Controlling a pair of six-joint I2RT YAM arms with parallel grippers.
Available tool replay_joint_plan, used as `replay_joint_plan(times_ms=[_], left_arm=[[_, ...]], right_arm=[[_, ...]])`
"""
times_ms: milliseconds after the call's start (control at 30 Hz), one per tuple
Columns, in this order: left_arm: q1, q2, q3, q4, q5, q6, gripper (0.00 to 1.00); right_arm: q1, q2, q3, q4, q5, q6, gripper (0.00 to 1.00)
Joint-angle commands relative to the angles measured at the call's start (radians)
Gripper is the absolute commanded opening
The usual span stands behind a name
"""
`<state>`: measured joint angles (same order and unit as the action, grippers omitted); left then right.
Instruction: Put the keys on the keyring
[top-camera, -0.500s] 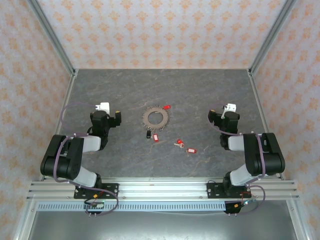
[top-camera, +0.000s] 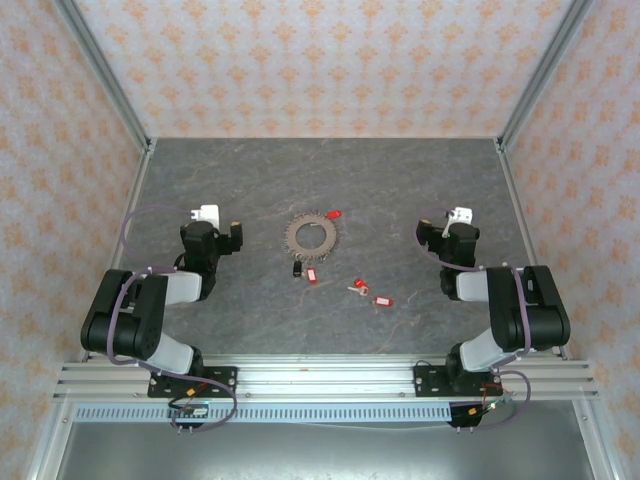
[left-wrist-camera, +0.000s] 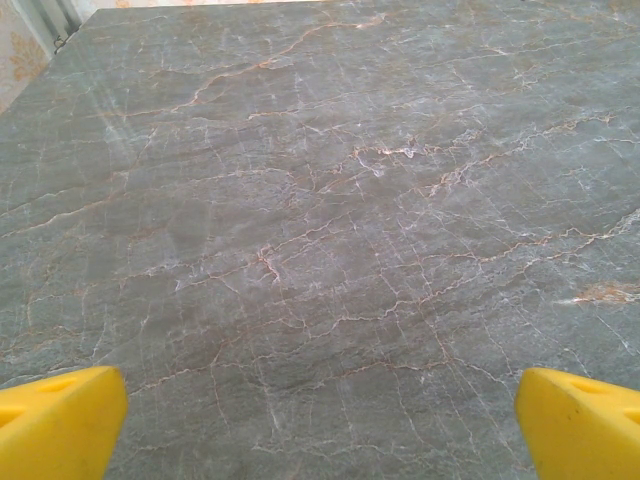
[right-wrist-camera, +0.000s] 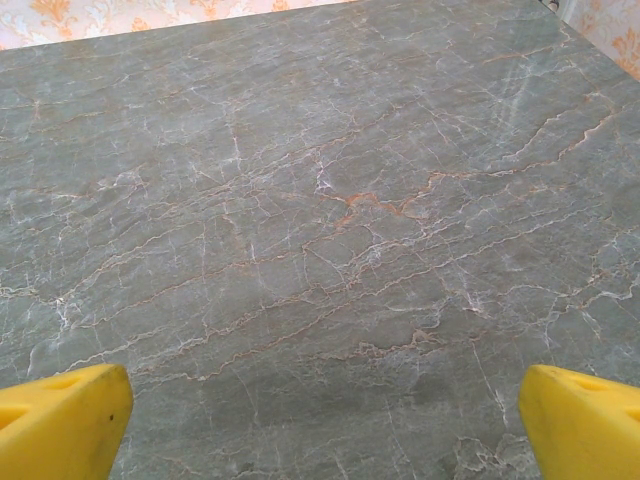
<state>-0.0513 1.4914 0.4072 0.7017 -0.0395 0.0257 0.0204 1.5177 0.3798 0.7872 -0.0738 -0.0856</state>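
The keyring, a grey ring fringed with small keys like a gear, lies flat at the middle of the table. One red-tagged key sits at its upper right edge. Several loose keys lie just in front of it: a black-tagged one, a red one beside it, and two more red ones further right. My left gripper is open over bare table, its yellow fingertips wide apart. My right gripper is open too, with nothing between its fingertips.
Both arms are folded back near their bases, the left arm well left of the ring and the right arm well right of it. Patterned walls and metal posts close in the dark marbled table.
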Motion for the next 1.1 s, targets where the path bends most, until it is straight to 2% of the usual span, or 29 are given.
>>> replay_joint_plan(times_ms=[0,267,400,433,500,567,633,767,900,967,1067], left_arm=[[0.007,0.007,0.022,0.035,-0.033,-0.007,1.00],[0.008,0.001,0.024,0.030,-0.038,-0.008,1.00],[0.008,-0.085,0.069,-0.124,-0.100,-0.043,1.00],[0.016,-0.116,0.079,-0.176,-0.112,-0.065,1.00],[0.036,-0.176,0.078,-0.236,-0.112,-0.111,1.00],[0.053,-0.252,0.062,-0.283,-0.124,-0.170,1.00],[0.067,-0.329,0.073,-0.365,-0.142,-0.245,1.00],[0.071,-0.425,0.156,-0.580,-0.107,-0.360,1.00],[0.072,-0.442,0.243,-0.771,-0.105,-0.509,1.00],[0.071,-0.439,0.267,-0.806,-0.042,-0.518,1.00],[0.071,-0.438,0.260,-0.772,0.063,-0.555,1.00]], right_arm=[[-0.006,0.006,0.019,0.030,0.008,0.010,0.99],[-0.006,-0.006,0.014,0.025,0.019,0.015,0.99],[-0.004,-0.077,0.001,0.004,0.070,0.035,0.99],[-0.004,-0.111,0.021,-0.053,0.074,0.040,0.99],[-0.004,-0.181,0.111,-0.297,0.101,0.089,0.99],[-0.010,-0.216,0.248,-0.627,0.112,0.203,0.99],[-0.017,-0.223,0.311,-0.771,0.030,0.265,0.99],[-0.016,-0.284,0.292,-0.772,-0.165,0.387,0.99],[-0.017,-0.286,0.313,-0.762,-0.394,0.480,1.00],[-0.016,-0.274,0.314,-0.742,-0.456,0.541,0.99],[-0.016,-0.268,0.297,-0.694,-0.516,0.604,0.99]])
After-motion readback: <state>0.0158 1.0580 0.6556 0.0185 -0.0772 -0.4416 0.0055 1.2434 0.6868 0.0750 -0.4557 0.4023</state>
